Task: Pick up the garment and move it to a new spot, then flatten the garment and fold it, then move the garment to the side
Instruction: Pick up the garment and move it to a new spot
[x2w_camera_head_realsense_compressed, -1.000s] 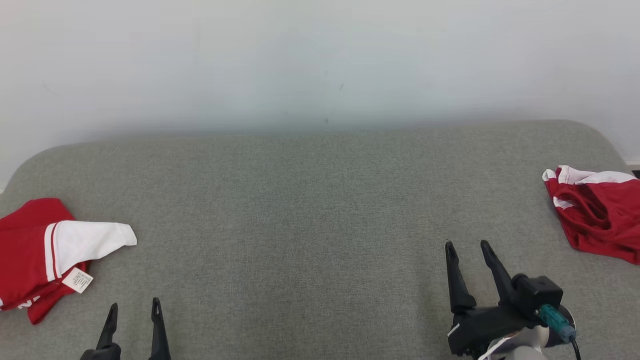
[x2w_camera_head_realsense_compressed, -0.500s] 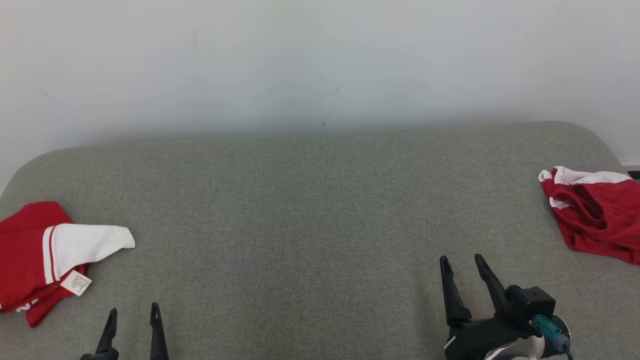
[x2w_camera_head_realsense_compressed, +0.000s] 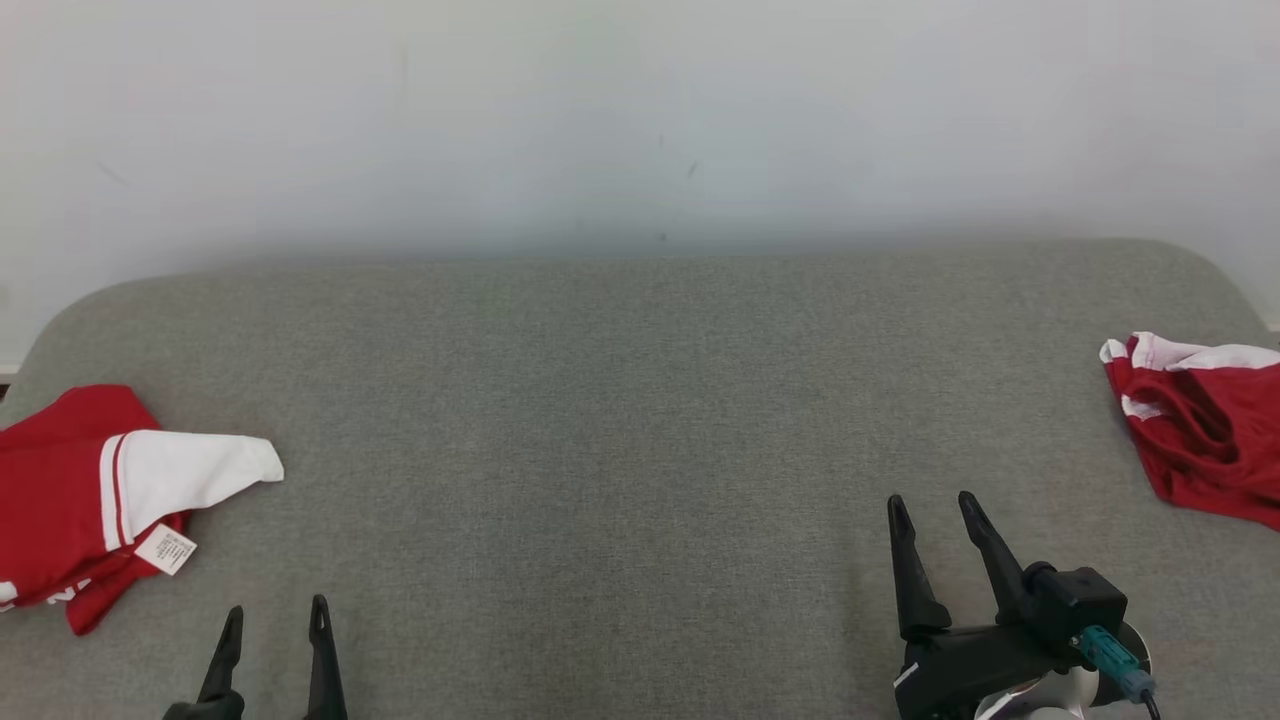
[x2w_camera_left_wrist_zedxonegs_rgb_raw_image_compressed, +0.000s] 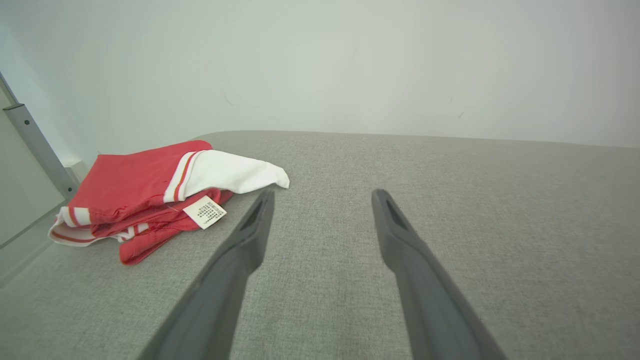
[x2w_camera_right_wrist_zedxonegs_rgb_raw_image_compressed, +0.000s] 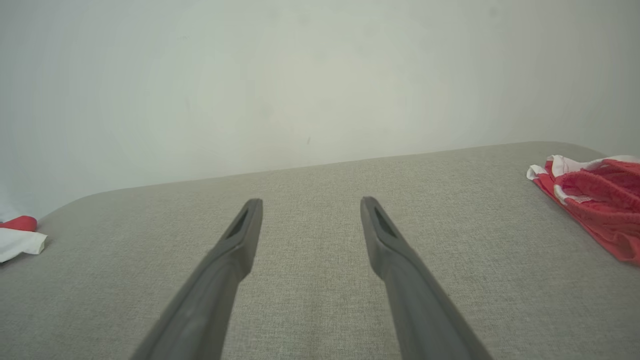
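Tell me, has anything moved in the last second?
Only the head camera shifted slightly. Nothing was grabbed or released. The left gripper and right gripper stay open and empty over the grey fabric cushion; the folded red-and-white garment with a label and the crumpled red-and-white garment lie where they were.

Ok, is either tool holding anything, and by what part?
Nothing is held: the left tool and the right tool are both open and empty.

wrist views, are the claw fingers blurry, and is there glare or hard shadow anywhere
Left wrist view: the left claw blurs toward the bottom edge, while the folded garment looks sharp. Right wrist view: the right claw blurs likewise near the lens. Head view: flat, even light, no glare or hard shadows on the grey cushion.
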